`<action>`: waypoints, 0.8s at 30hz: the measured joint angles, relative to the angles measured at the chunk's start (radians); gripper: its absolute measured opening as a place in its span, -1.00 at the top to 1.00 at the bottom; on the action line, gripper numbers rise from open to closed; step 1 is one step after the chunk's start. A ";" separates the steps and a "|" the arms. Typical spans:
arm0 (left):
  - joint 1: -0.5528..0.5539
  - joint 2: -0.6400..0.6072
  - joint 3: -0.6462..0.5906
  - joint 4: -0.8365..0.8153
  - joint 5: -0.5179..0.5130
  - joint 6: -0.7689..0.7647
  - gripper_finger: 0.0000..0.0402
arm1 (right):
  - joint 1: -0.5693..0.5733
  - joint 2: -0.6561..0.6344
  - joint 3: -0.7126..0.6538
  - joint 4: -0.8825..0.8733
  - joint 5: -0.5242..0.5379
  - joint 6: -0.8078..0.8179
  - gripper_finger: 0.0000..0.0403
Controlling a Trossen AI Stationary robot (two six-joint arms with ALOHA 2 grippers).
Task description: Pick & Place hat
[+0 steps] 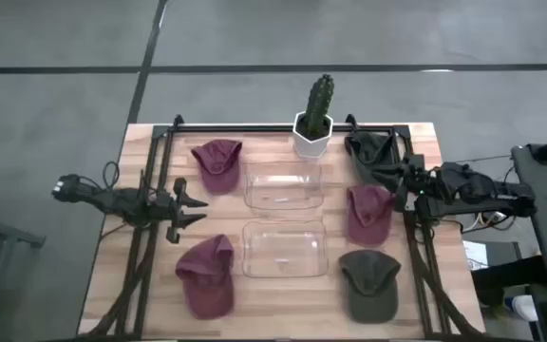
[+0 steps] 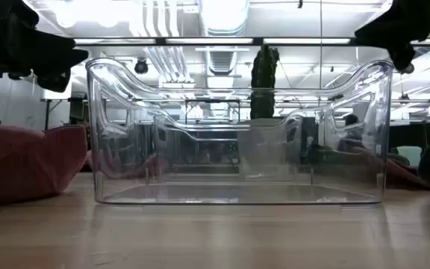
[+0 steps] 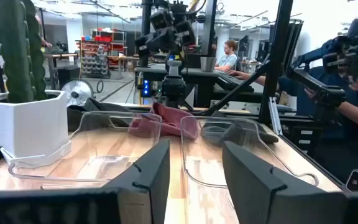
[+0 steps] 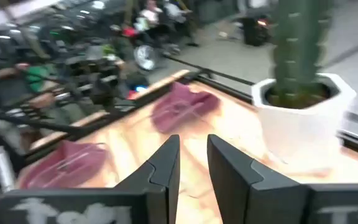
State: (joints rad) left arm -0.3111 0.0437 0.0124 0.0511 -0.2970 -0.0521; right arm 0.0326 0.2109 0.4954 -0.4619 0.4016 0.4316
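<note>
**Inspector:** Begin at the left. Where is the left pincer [image 1: 198, 209]?

**Assistant:** It is above the counter [image 1: 283, 299], between the far maroon hat [image 1: 216, 163] and the near maroon hat [image 1: 205, 275]. Its fingers are spread and hold nothing. It touches neither hat.

**Inspector:** The middle?

**Assistant:** Two clear bins, the far bin [image 1: 284, 185] and the near bin [image 1: 284, 248], both appear empty. A potted cactus [image 1: 313, 119] stands at the far edge, just behind the far bin.

**Inspector:** The right side?

**Assistant:** Three hats: a dark green hat [image 1: 370, 152] at the far corner, a third maroon hat [image 1: 368, 214] in the middle, an olive hat [image 1: 369, 283] nearest. The right pincer [image 1: 405, 185] sits between the dark green hat and the third maroon one, fingers parted with a narrow gap, gripping nothing.

**Inspector:** Your judgement on the step in hand?

**Assistant:** No hat is picked yet, so the task looks barely begun. I would advise choosing one hat, descending on the crown where the fabric bunches, and closing fully, since soft cloth may slip. Keep the right arm well clear of the cactus when carrying towards a bin.
</note>
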 joint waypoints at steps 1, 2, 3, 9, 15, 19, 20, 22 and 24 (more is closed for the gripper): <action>0.000 0.000 0.000 0.000 0.000 0.000 0.30 | 0.000 0.014 0.030 -0.046 0.029 0.017 0.65; 0.000 0.000 0.000 0.000 0.000 0.000 0.30 | 0.000 0.030 0.058 -0.093 0.056 0.036 0.65; 0.000 0.000 0.000 0.000 0.000 0.000 0.30 | 0.000 0.045 0.082 -0.139 0.080 0.056 0.66; 0.000 0.000 0.000 0.000 0.000 0.000 0.30 | 0.000 0.110 0.105 -0.220 0.098 0.083 0.64; 0.000 0.000 0.000 0.000 0.000 0.000 0.30 | -0.003 0.096 -0.020 -0.073 0.101 0.092 0.60; 0.000 0.000 0.000 0.000 0.000 0.000 0.30 | -0.003 0.098 -0.022 -0.203 0.177 0.318 0.60; 0.000 0.000 0.000 0.000 0.000 0.000 0.30 | -0.003 0.100 -0.014 -0.254 0.185 0.382 0.61; 0.000 0.000 0.000 0.000 0.000 0.000 0.30 | -0.003 0.105 0.008 -0.350 0.197 0.496 0.62; 0.000 0.000 0.000 0.000 0.000 0.000 0.30 | -0.003 0.111 0.031 -0.444 0.204 0.597 0.64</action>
State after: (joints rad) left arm -0.3110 0.0441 0.0124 0.0509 -0.2971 -0.0521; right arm 0.0292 0.3216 0.5269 -0.9057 0.6055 1.0283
